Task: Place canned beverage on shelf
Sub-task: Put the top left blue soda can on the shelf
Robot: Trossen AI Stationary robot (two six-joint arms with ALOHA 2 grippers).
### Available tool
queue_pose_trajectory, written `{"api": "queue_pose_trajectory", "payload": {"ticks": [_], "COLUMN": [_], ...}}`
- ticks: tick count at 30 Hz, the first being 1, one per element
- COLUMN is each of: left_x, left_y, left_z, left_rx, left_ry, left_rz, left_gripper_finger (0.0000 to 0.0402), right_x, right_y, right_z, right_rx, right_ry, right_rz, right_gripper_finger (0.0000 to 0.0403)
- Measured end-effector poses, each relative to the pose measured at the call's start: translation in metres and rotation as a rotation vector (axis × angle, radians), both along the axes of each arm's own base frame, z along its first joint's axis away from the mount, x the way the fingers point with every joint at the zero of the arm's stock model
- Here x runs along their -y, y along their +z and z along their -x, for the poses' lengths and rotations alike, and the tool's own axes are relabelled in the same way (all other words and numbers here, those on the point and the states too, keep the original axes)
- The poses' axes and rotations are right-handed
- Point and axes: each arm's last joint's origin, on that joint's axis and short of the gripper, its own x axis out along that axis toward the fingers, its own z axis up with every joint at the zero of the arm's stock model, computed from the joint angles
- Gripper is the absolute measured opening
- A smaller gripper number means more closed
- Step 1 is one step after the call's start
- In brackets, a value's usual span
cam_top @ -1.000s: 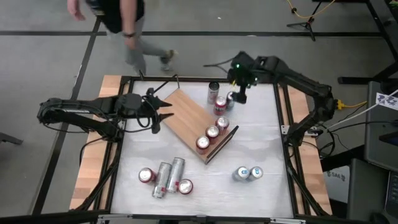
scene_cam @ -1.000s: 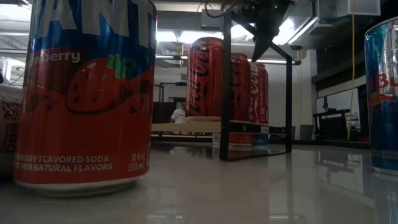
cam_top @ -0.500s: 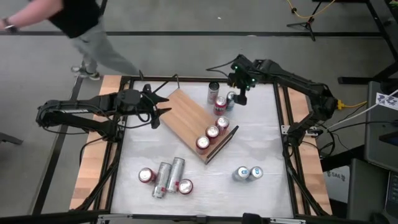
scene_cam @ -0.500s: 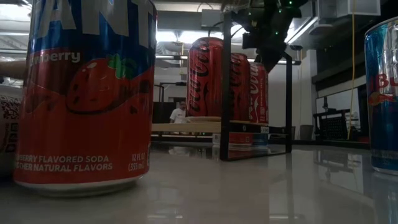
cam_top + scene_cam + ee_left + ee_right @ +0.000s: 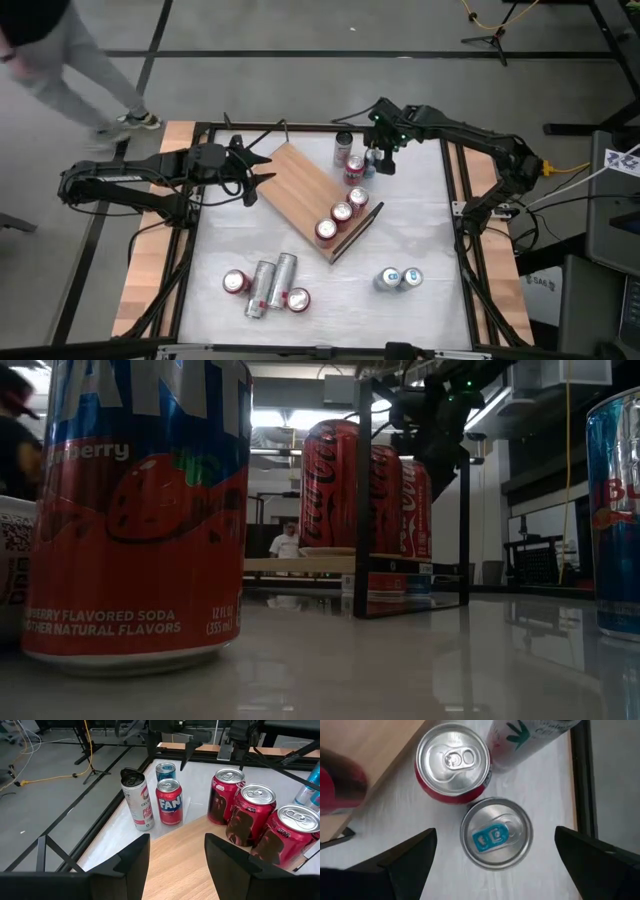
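The shelf (image 5: 305, 188) is a light wooden board lying slantwise on the white table, with three red cans (image 5: 341, 212) standing at its right end. Past its far corner stand a tall white can (image 5: 344, 143), a red Fanta can (image 5: 452, 762) and a silver can with a blue tab (image 5: 496, 834). My right gripper (image 5: 378, 158) hangs open above the blue-tab can, pointing steeply down, one finger on either side and clear of it. My left gripper (image 5: 175, 862) hovers open over the shelf's left end with nothing between its fingers.
Several cans lie or stand near the front left (image 5: 265, 285), and two blue-topped cans (image 5: 398, 278) stand at the front right. In the low view a Fanta can (image 5: 140, 510) stands close by. A person walks on the floor beyond the far left corner.
My right gripper has come down toward the cans at the table's far edge and shifted slightly left, staying open; it now hangs over the blue-tab can. The person behind the table has walked off to the left.
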Motion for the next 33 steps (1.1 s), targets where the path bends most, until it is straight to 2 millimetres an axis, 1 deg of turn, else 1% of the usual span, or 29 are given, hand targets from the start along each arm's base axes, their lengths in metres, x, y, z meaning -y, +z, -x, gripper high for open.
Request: {"api": "queue_pose_trajectory", "payload": {"ticks": [10, 14, 18, 28, 33], "left_x": [0.000, 0.000, 0.000, 0.000, 0.000], "left_y": [0.000, 0.000, 0.000, 0.000, 0.000], "left_z": [0.000, 0.000, 0.000, 0.000, 0.000], "left_rx": [0.000, 0.000, 0.000, 0.017, 0.017], "left_ry": [0.000, 0.000, 0.001, 0.019, 0.019], "left_rz": [0.001, 0.001, 0.001, 0.040, 0.040], "left_gripper_finger": [0.0181, 0.0181, 0.0181, 0.0181, 0.0181], "right_x": [0.001, 0.001, 0.002, 0.002, 0.002], "right_y": [-0.011, -0.012, -0.012, -0.012, -0.012], "right_z": [-0.001, -0.002, -0.001, -0.001, -0.001], "right_rx": [0.019, 0.026, 0.013, 0.043, 0.052], "right_ry": [0.000, -0.008, -0.077, -0.254, -0.301], "right_rz": [0.012, 0.024, 0.036, -0.040, -0.060], "right_gripper_finger": [0.0395, 0.0395, 0.0395, 0.0395, 0.0395]}}
